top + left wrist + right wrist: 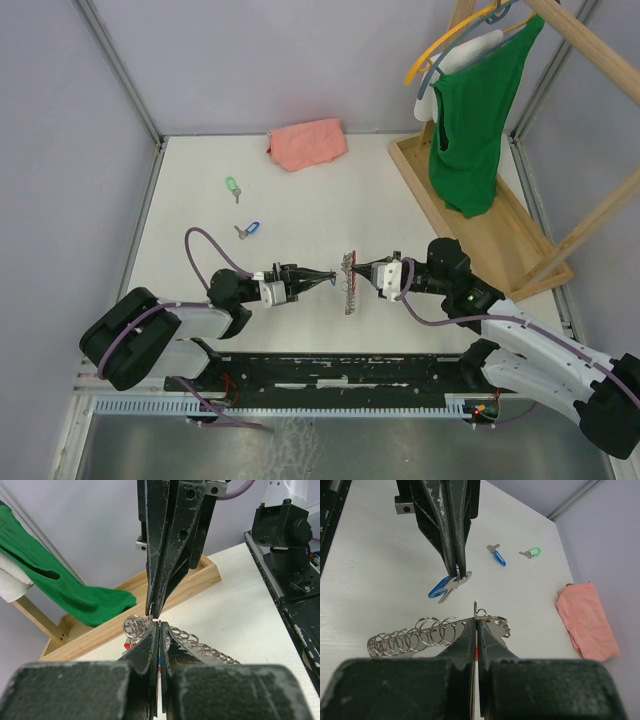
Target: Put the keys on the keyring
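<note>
Right wrist: left claw (457, 571) pinches blue key (439, 587); right claw (476, 620) clamps, seemingly, keyring (496, 620); pink cloth (585, 625) aside.

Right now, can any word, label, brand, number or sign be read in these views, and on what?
None can be read. No writing shows on the held key, the blue key, the green key, the rings, the cloth or the shirt.
</note>
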`<state>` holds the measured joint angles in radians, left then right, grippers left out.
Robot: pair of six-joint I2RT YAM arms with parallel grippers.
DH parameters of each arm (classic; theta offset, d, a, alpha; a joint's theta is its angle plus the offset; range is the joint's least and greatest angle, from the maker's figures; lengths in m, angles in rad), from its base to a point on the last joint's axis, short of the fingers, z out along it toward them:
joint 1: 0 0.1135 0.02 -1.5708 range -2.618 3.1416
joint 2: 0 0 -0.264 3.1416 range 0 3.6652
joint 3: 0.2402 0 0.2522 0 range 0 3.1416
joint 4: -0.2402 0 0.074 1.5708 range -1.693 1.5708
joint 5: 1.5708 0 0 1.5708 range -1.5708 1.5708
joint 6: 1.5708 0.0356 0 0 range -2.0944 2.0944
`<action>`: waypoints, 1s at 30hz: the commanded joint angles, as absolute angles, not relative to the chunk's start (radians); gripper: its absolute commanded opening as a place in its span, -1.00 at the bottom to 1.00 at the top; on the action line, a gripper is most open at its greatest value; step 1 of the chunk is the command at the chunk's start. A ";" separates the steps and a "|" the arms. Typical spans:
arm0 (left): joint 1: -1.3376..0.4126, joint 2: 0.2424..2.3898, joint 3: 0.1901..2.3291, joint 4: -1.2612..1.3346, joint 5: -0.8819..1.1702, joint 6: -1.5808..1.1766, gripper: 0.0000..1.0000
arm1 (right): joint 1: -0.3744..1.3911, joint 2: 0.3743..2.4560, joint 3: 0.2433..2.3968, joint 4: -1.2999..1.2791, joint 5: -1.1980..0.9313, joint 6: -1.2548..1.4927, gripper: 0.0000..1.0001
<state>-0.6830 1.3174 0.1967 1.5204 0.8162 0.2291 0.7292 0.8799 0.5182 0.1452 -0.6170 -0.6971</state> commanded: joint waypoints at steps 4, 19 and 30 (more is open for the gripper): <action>-0.689 1.297 0.208 1.701 0.835 0.191 -0.95 | 0.702 0.847 0.490 0.370 -0.739 -0.569 -0.99; -0.690 1.247 0.210 1.728 0.867 0.142 -0.95 | 0.697 0.834 0.471 0.359 -0.796 -0.609 -0.99; -0.704 1.233 0.220 1.727 0.872 0.137 -0.95 | 0.697 0.847 0.484 0.354 -0.825 -0.609 -0.99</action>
<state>-0.6964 1.2491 0.1967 1.5227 0.8497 0.1574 0.6998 0.8467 0.4660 0.2840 -0.7845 -0.6144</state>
